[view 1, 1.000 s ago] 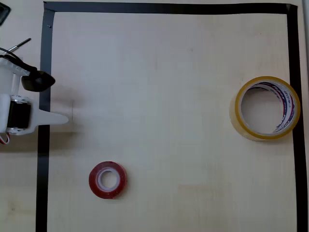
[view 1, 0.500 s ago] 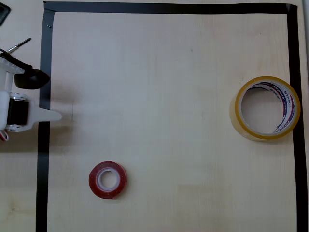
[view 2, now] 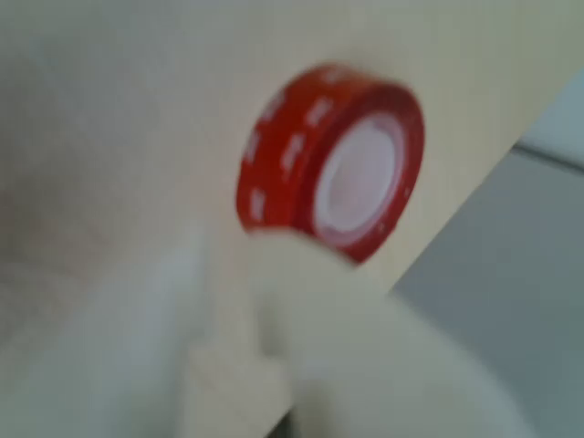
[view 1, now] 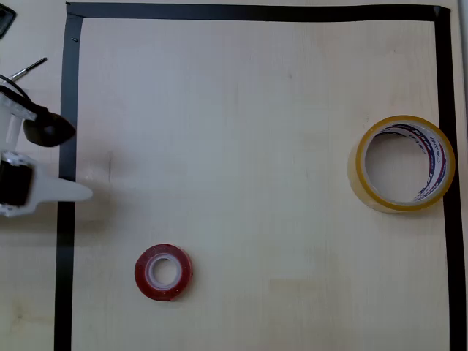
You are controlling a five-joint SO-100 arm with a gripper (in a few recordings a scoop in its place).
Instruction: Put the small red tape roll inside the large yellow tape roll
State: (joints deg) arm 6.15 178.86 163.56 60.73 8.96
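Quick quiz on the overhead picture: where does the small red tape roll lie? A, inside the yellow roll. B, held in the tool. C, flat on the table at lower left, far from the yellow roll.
C: the small red tape roll lies alone on the table, the large yellow tape roll far right.

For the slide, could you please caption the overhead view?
Small red tape roll lies apart from the large yellow tape roll inside the black-taped border; gripper at the left edge.

Red and blue print lines the large yellow tape roll [view 1: 404, 163] core, too small to read.
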